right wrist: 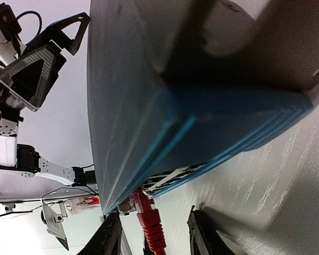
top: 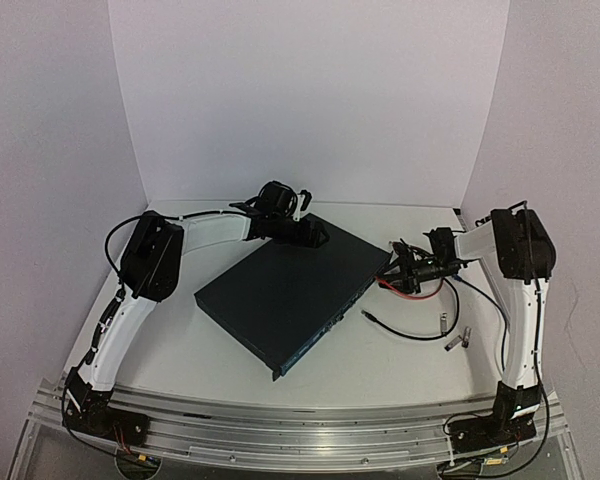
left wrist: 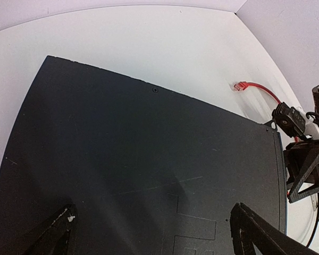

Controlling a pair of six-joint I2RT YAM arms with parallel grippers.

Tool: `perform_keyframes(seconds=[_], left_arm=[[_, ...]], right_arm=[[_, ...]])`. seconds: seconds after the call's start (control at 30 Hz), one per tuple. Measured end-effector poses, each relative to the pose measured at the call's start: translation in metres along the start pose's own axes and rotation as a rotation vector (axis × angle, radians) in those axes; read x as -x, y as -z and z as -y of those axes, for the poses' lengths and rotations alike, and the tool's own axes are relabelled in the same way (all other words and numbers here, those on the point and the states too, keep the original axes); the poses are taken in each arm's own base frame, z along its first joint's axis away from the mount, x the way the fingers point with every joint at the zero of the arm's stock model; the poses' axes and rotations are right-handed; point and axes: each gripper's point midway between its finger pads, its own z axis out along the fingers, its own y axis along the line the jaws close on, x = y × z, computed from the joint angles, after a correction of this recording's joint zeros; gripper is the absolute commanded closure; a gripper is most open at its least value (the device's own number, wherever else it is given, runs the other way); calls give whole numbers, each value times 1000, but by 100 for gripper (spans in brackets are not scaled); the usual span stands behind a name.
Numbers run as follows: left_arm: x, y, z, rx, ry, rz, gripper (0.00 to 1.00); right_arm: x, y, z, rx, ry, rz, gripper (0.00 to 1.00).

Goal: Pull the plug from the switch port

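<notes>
The switch [top: 280, 295] lies flat and diagonal in mid-table, its socket face toward the right front. In the right wrist view a red plug [right wrist: 148, 215] sits in a socket at the end of the switch's [right wrist: 143, 90] blue-edged face. My right gripper [right wrist: 154, 236] is open, with one finger on each side of the plug and not touching it. In the top view it [top: 400, 268] is at the switch's right corner. My left gripper [left wrist: 154, 239] is open, fingers spread wide over the switch's top [left wrist: 138, 154] at its back corner [top: 315, 236].
The red cable [top: 408, 293] loops on the table by the right gripper; its other clear-tipped end [left wrist: 237, 85] lies behind the switch. A black cable [top: 400, 328] and three small metal connectors [top: 458, 338] lie right of the switch. White walls stand close behind and beside.
</notes>
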Motion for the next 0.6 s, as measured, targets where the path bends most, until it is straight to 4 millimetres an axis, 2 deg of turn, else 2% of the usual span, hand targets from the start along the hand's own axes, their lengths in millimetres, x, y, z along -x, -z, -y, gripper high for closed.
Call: perform_keyframes(seconds=[0.43,0.6], left_arm=[[0,0,0,0,0,0,0],[0,0,0,-1,1,-1,0]], right_arm=[[5,-2,2,-7,-36,3,63],[6,-3,4,-11,-54,4,67]])
